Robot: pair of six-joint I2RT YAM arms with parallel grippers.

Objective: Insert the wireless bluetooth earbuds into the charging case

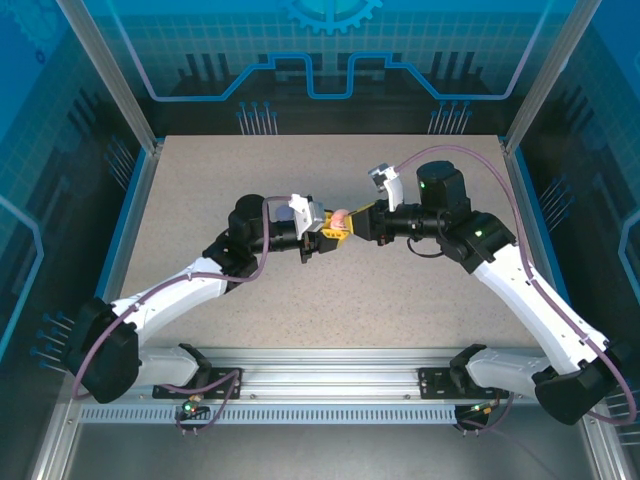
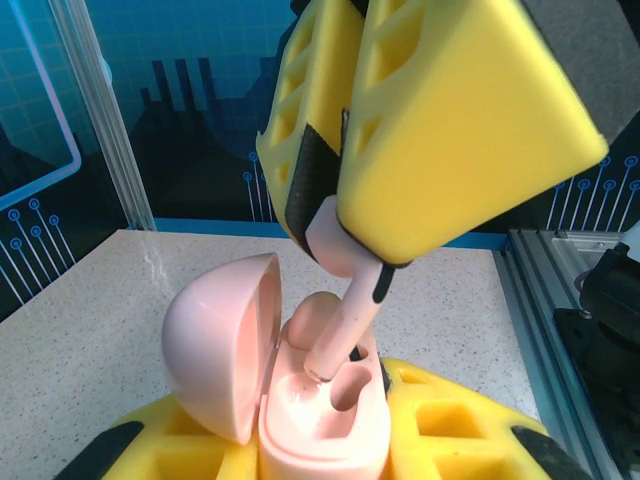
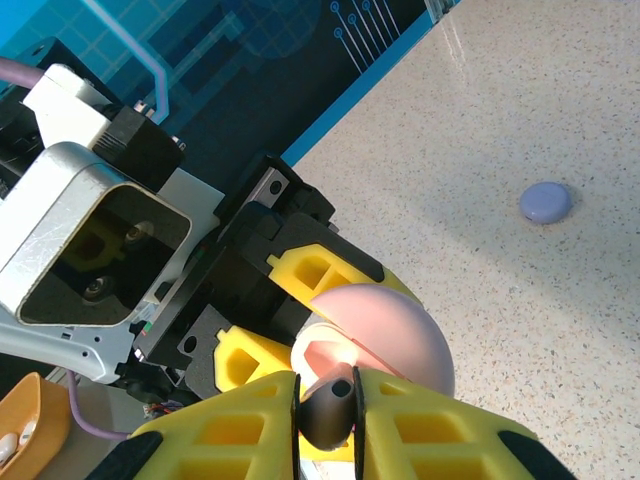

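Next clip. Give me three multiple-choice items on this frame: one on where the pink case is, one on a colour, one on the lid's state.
1. The pink case is:
A. lying loose on the table
B. clamped in the left gripper
C. inside a drawer

2. The small round object lying on the table is:
A. purple
B. green
C. red

3. The case's lid is:
A. shut
B. open
C. torn off

Answers:
1. B, in the left wrist view the jaws sit on either side of the case.
2. A, the right wrist view shows it pale purple.
3. B, the lid stands hinged back while the right gripper holds an earbud with its stem at a slot.
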